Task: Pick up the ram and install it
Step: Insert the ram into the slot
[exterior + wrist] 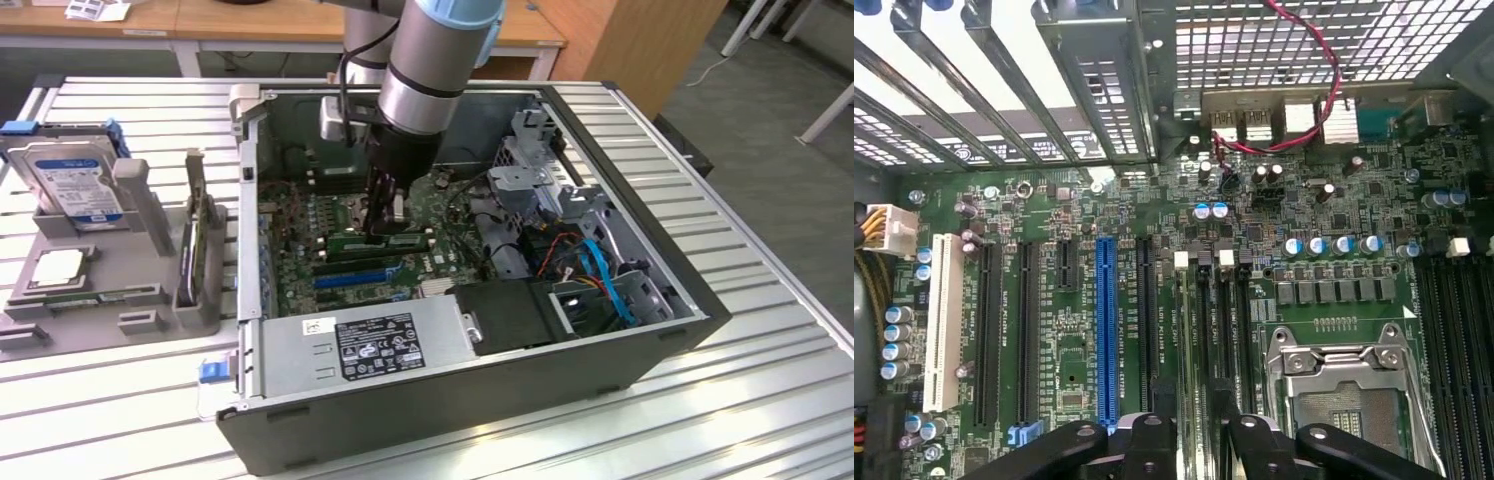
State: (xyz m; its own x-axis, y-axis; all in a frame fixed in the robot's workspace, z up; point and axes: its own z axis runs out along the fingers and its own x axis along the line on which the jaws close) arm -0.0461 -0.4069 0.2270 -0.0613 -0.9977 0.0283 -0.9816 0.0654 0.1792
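**Gripper down inside the case, ram pinched over the memory slots**

From my station I see the arm [424,70] standing nearly vertical, reaching straight down through the open side of the computer case [674,330]. Its grey wrist section is level with the case's upper rim. The black gripper [390,225] hangs low over the motherboard [300,215], close to the board's middle.

The ram [408,241] is a long, thin green stick. In the exterior view it runs crosswise under the gripper's tip, standing on its long edge, with more of its length showing toward the exterior view's right than toward the left. In the wrist view I look down on the ram [1197,385] edge-on, a pale narrow strip running away from the gripper [1199,455].

The two black fingers [1154,440] sit on either side of that strip and pinch it across its flat faces, about mid-length. The stick lies directly below the tool, in line with the dark memory slots [1239,340] beneath it. I cannot tell whether it is seated in a slot or just above one. The blue slot [1106,330] lies to one side of the gripper and the metal processor socket [1344,390] to the other.
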